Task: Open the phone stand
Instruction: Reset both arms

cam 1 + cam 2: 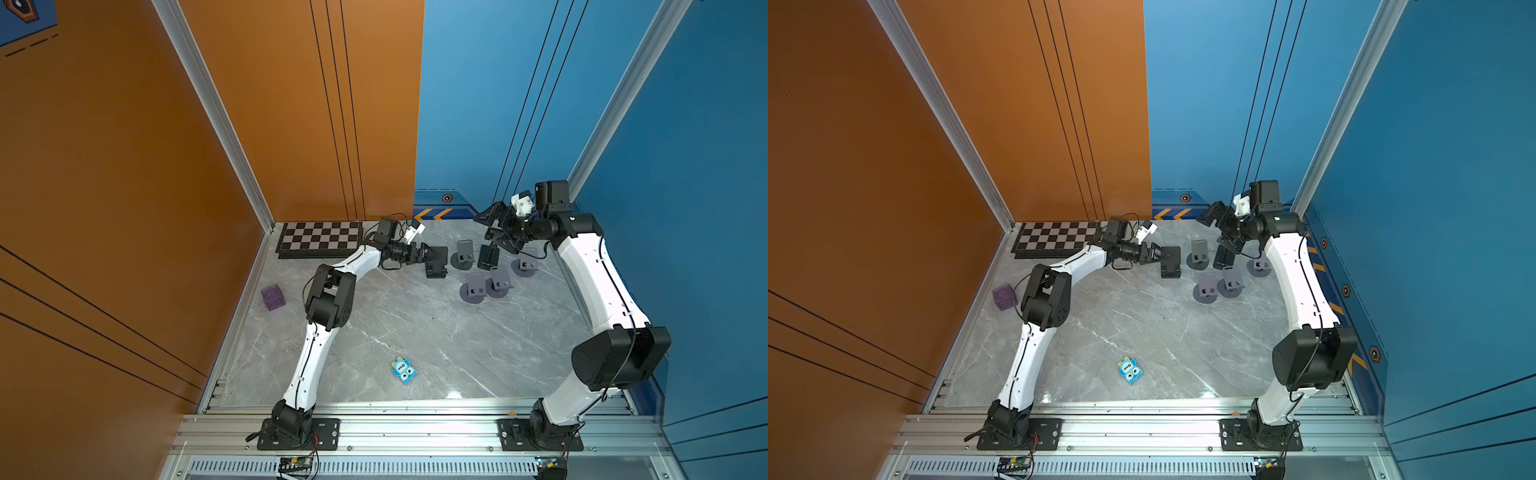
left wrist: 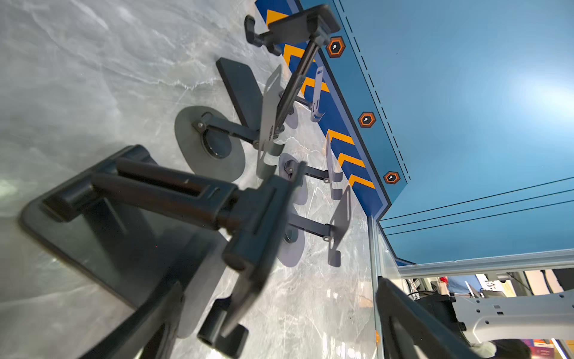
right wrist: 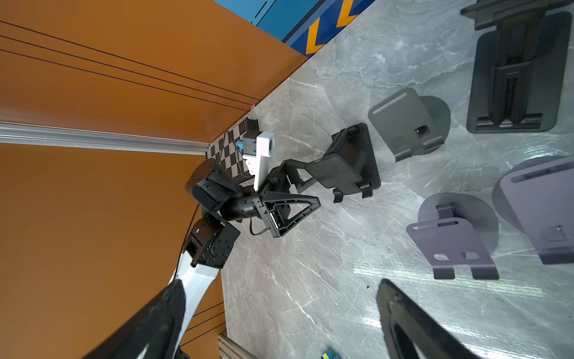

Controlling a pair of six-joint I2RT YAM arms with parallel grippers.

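The black phone stand (image 1: 436,268) sits on the marble table near the back, its base (image 2: 93,236) flat and its arm (image 2: 174,192) raised to the tilted cradle plate (image 3: 338,174). My left gripper (image 1: 431,253) is open right at that plate. The plate's edge lies between the spread fingers, close to one finger (image 2: 149,326), and nothing is clamped. My right gripper (image 1: 489,230) hangs open above the back of the table, to the right of the stand, with nothing between its fingers (image 3: 413,326).
A second black stand (image 1: 488,255) and several grey round-based stands (image 1: 473,286) stand unfolded at the back right. A chessboard (image 1: 320,239) lies in the back left corner. A purple cube (image 1: 273,297) is at the left edge and a blue toy (image 1: 403,371) nearer the front.
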